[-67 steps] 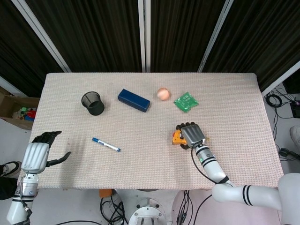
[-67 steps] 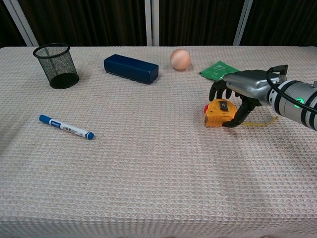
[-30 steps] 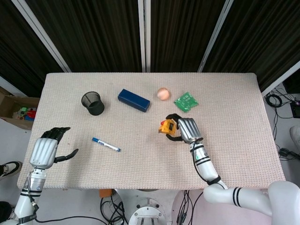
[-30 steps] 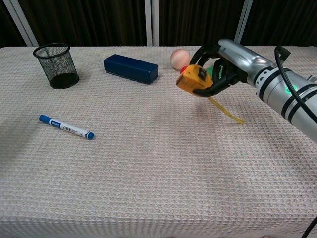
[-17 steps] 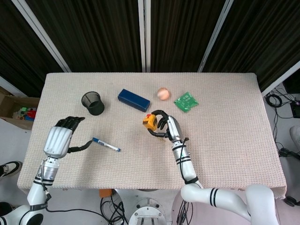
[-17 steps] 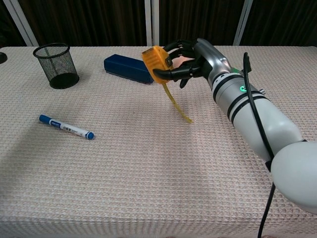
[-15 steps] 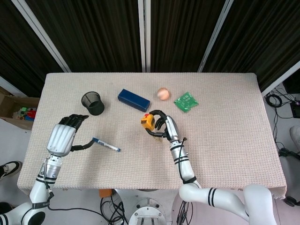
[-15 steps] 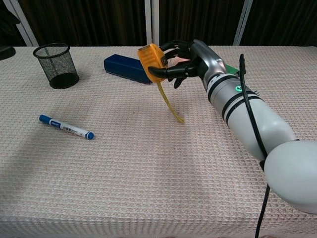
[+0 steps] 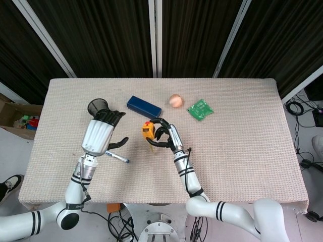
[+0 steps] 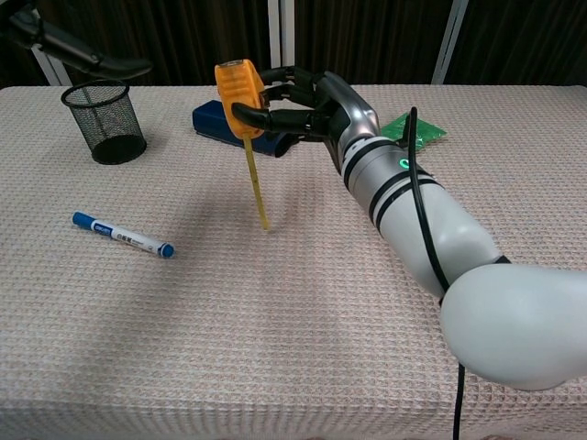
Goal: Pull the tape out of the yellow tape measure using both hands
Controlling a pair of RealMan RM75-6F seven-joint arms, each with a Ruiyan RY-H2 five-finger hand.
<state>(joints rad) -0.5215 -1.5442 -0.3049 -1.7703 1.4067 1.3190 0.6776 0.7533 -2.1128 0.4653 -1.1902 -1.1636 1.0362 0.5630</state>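
While the right hand is gripping the yellow plastic tape measure aloft, its thin yellow strap is dangling toward six o'clock, so the spread, empty left hand risks grabbing that instead of the tape.

Rough woven tablecloth, glossy plastic tape measure, black wire-mesh cup, smooth silver-shelled right hand

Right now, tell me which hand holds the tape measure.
The right hand holds the tape measure, lifted off the table with a strip of tape hanging down. The left hand is open and holds nothing.
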